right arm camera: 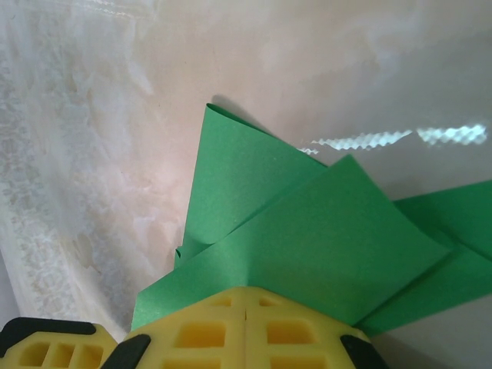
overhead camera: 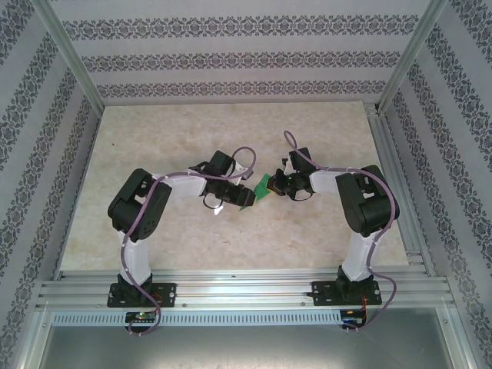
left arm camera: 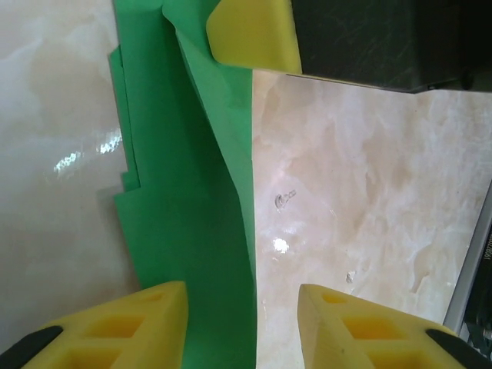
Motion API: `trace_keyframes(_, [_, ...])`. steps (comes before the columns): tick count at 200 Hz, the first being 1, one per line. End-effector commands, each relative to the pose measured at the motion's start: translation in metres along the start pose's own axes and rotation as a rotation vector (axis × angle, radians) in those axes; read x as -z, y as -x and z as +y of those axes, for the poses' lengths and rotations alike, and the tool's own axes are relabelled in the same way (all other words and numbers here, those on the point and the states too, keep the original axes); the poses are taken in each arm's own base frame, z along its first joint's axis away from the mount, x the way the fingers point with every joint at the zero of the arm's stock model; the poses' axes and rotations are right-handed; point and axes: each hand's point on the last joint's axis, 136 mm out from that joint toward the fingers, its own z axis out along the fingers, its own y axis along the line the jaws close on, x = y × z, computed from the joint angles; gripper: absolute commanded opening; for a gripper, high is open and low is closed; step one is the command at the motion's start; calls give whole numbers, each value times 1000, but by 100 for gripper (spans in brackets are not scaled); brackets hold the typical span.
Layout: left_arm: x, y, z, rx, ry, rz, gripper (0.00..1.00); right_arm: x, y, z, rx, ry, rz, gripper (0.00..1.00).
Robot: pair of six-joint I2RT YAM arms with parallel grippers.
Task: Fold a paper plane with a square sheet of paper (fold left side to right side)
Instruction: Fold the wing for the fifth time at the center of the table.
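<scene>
Your right claw (right arm camera: 246, 296) is pinched shut on the thin bright green folded sheet of paper (right arm camera: 307, 223) in the middle of the pale marbled counter (overhead camera: 192, 123). Your left claw (left arm camera: 242, 304) stands part-open over the sheet's long edge. Hold the right pinch firm and line the layers up squarely before closing the left.

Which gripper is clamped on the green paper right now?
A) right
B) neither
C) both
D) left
A. In the right wrist view the right gripper has its fingers pressed together, with the green paper coming out from between them. In the left wrist view the left gripper has its fingers apart, with bare table showing in the gap beside the paper.
</scene>
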Motion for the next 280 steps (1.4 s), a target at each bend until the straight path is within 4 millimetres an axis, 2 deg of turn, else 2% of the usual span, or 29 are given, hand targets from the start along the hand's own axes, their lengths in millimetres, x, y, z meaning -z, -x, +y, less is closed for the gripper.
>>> trace_keyframes(1, [-4, 7, -2, -17, 17, 2, 42, -9, -18, -46, -57, -143, 46, 4])
trace_keyframes(19, [-9, 3, 3, -11, 29, 17, 35, -8, -18, -46, -57, -144, 46, 4])
trace_keyframes(57, [-16, -7, 11, 1, 39, 39, 15, -7, -17, -47, -58, -147, 46, 5])
trace_keyframes(86, [-18, -13, 16, 10, 50, 46, 8, -5, -13, -43, -49, -135, 32, 5])
trace_keyframes(128, [-24, -20, 26, 66, 51, 48, 0, 15, 3, -17, 16, -91, -27, 6])
trace_keyframes(150, [-23, -16, 29, 107, 4, 21, 0, 21, 5, -13, 36, -95, -30, 7])
trace_keyframes(170, [-19, -9, 23, 105, -37, 8, 0, 22, 5, -10, 48, -86, -31, 8])
trace_keyframes(187, [-17, -5, 16, 99, -67, 10, 0, 31, 9, -5, 77, -81, -54, 10])
trace_keyframes(220, [-16, 1, 11, 122, -115, 17, 0, 48, 15, 16, 155, -53, -91, 15])
trace_keyframes(280, [-13, 11, 28, 250, -158, -3, 0, 20, 1, 33, 170, -14, -39, 13])
